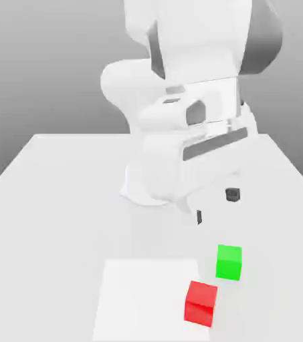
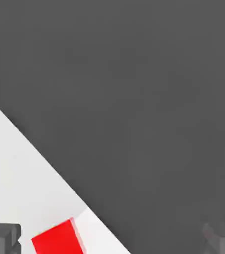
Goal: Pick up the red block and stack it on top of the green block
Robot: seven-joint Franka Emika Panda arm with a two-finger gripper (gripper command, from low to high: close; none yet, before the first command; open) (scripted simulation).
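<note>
A: Background first?
B: Plain grey backdrop, pale table (image 1: 60, 200), lighter rectangle (image 1: 144, 300) on top.

A: Red block (image 1: 200, 304)?
B: On the table, straddling the rectangle's edge at the exterior view's right. Turned slightly, upright, in nobody's grip.

A: Green block (image 1: 229, 262)?
B: Near the red, just off the rectangle, farther from the exterior camera. Apart, not touching.

A: Fingers (image 1: 198, 217)?
B: Spread wide, nothing between. Above both blocks, well short of contact.

A: Heavy or light?
B: Light, probably. Small, solid-looking, rigid. No squash expected, no real worry about breakage.

A: Slippery?
B: Hard to judge. Smooth flat faces, so maybe a bit slick under a crooked pinch.

A: Where to take hold?
B: Two opposite upright sides, around mid-height, centred. Top and bottom left free for stacking.

A: Anything to watch?
B: Block's angle. Square up to the faces first; otherwise a likely twist or a corner pinch. Steer clear of the green neighbour too, to avoid a nudge. Then lift level, set down flat over the green top, release gently.
</note>
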